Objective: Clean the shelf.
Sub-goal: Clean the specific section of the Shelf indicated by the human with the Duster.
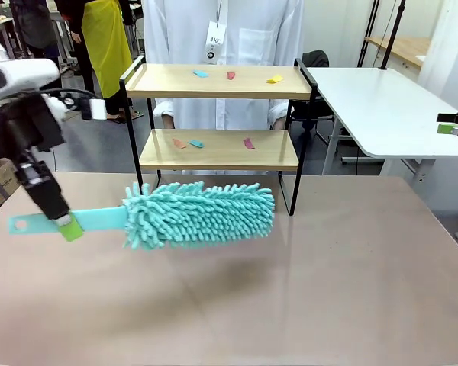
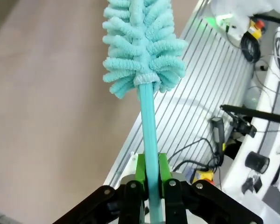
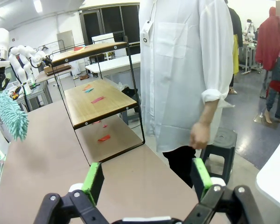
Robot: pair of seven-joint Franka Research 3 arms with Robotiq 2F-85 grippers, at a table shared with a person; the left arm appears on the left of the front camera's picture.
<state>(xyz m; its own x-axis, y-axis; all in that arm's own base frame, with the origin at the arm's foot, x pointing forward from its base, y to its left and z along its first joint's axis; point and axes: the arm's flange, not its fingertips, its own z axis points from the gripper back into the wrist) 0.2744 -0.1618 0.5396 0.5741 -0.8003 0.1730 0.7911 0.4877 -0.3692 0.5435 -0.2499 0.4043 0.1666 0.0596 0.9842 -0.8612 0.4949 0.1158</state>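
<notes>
Coloured scraps [image 1: 201, 74] on shelf [image 1: 168, 81], on table [image 1: 328, 274]

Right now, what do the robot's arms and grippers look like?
The left arm has a white shell, with a black cable looping at its wrist. The left gripper and right gripper have black linked fingers with round pivots, and bright green pads on the jaws.
</notes>
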